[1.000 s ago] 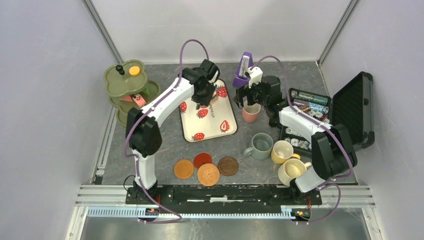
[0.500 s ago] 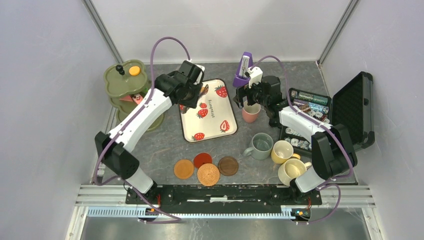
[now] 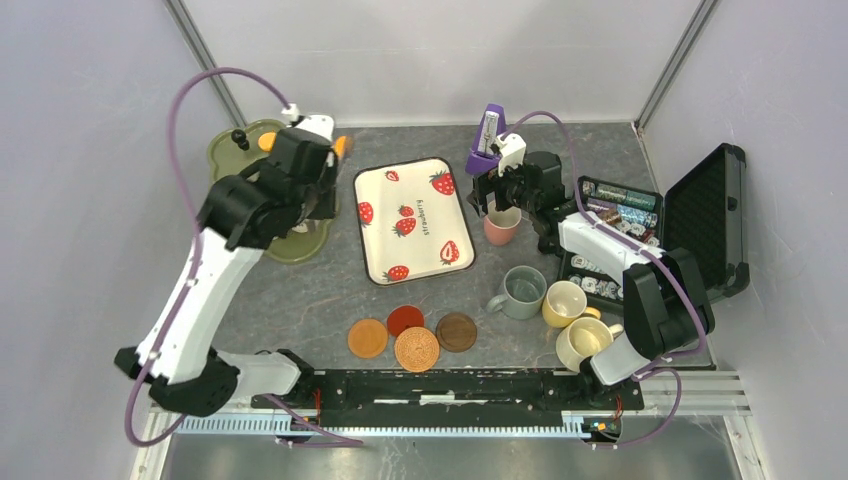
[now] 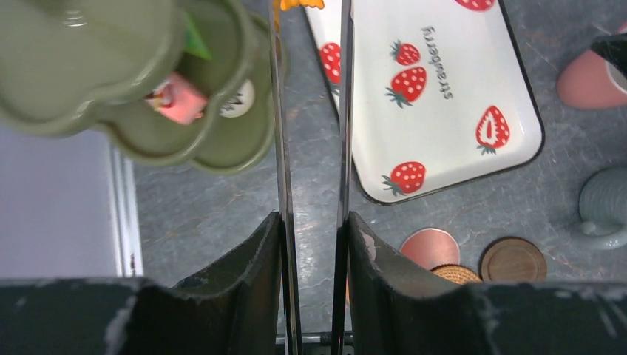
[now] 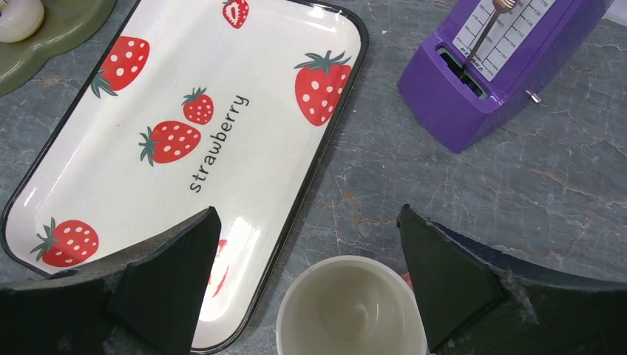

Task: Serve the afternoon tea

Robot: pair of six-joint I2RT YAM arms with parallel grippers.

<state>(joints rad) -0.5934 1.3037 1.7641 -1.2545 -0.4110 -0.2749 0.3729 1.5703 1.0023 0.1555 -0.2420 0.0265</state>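
The left tool (image 3: 338, 155) has been swinging off the tray (image 3: 415, 215) and is now hanging over the 3 o'clock edge of the stand (image 3: 290, 245), pinching an orange pastry (image 4: 299, 4) between narrow fingers. The right tool (image 5: 307, 218) is hovering, spread wide, over the pink mug (image 5: 351, 310), which is sitting on the worktop (image 3: 330, 290) at the tray's 3 o'clock.

In the left wrist view the top edge cuts off nearly all of the orange pastry (image 4: 299, 3) pinched in the left gripper (image 4: 310, 22), the olive-green tiered stand (image 4: 222, 140) is blurred on its upper tier, and the pink mug (image 4: 585, 78) and grey-green mug (image 4: 603, 204) run off the right edge. From above, the left arm (image 3: 250, 205) hides most of the stand, and the packets (image 3: 615, 215) in the black case (image 3: 715, 220) are too small to tell apart.
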